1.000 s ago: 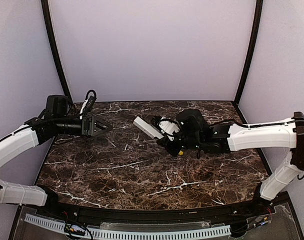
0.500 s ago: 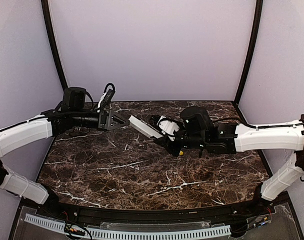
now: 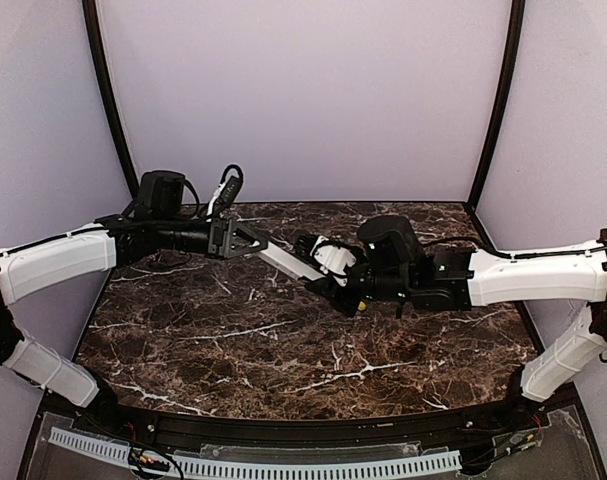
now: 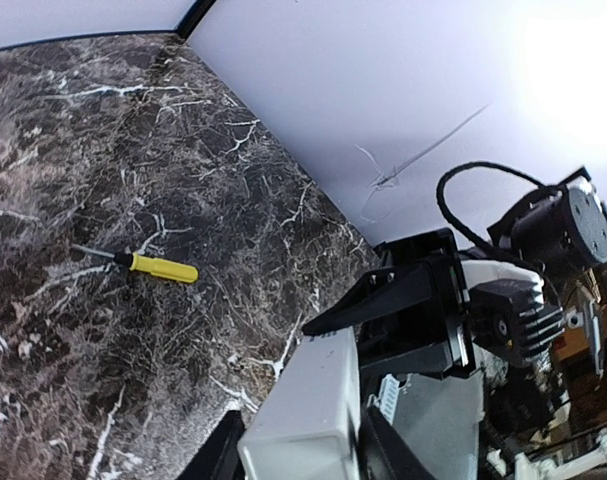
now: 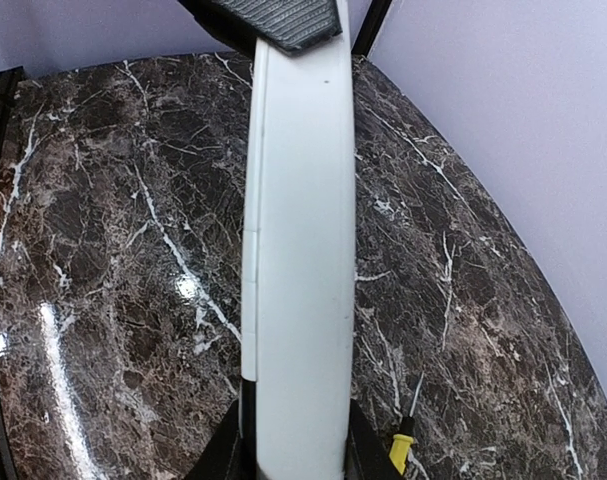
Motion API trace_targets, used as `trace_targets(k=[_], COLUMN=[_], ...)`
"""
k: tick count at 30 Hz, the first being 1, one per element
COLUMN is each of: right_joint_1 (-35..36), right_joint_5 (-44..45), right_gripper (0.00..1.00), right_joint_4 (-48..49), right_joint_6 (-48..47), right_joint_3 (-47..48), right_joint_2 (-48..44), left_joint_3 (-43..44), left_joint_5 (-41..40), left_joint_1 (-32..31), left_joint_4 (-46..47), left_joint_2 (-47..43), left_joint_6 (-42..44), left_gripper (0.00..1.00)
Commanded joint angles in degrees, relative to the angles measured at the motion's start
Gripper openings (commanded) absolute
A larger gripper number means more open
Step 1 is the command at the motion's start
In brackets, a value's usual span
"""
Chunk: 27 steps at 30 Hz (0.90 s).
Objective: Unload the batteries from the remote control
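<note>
Right tool is clamped on the remote control over the far-middle worktop, left tool at its left end; left wrist: remote end sits inside it, pinch unclear; right wrist: no batteries out, so unloading looks barely begun.

Left arm swung right; jaws now straddle free end of remote control.

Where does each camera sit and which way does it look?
Top: above and behind, looking down at the table; both arms, left hand, right hand, remote control.
Left wrist: faces the right arm along the remote; own fingers low.
Right wrist: faces the left hand along the remote; own fingers low.
Both wrist views share the yellow screwdriver.
</note>
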Motion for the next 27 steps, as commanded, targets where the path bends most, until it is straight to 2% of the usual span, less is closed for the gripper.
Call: trace_targets(k=[1, 4, 8, 9, 11, 17, 18, 19, 23, 27], right_joint_1=[0.65, 0.69, 0.75, 0.76, 0.71, 0.75, 0.68, 0.58, -0.55, -5.06], right_joint_5=[0.95, 1.77, 4.36, 4.96, 5.99, 6.02, 5.87, 5.76, 3.51, -4.73], right_gripper=[0.09, 0.09, 0.15, 0.22, 0.40, 0.80, 0.95, 0.98, 0.99, 0.99], right_joint_4=[2.02, 2.24, 2.18, 2.08, 2.00, 1.85, 1.86, 1.81, 1.72, 1.83], right_joint_6=[-0.47, -0.09, 0.89, 1.10, 1.48, 2.38, 2.62, 2.91, 4.94, 10.36], right_joint_3=[0.10, 0.19, 0.55, 0.57, 0.77, 1.30, 1.35, 1.22, 0.94, -0.08], right_joint_2=[-0.74, -0.43, 0.03, 0.03, 0.11, -0.25, -0.39, -0.60, -1.92, -4.63], left_joint_3=[1.30, 0.89, 0.07, -0.20, -0.62, -2.50, -2.68, -3.10, -4.48, -6.05], left_joint_5=[1.38, 1.71, 1.51, 1.46, 1.21, -0.64, -0.71, -0.98, -1.54, -3.57], left_joint_1=[-0.35, -0.38, -0.38, -0.38, -0.38, -0.38, -0.38, -0.38, -0.35, -0.38], left_joint_4=[1.99, 3.00, 4.60, 4.80, 5.71, 8.63, 8.88, 9.39, 10.96, 11.89], left_joint_2=[0.64, 0.56, 0.01, -0.15, -0.59, -2.23, -2.71, -2.96, -4.91, -7.49], left_joint_6=[0.23, -0.04, -0.68, -0.80, -0.99, -1.23, -1.10, -0.93, -0.07, 1.92], left_gripper=[0.32, 0.16, 0.05, 0.03, 0.01, 0.00, 0.00, 0.00, 0.00, 0.00])
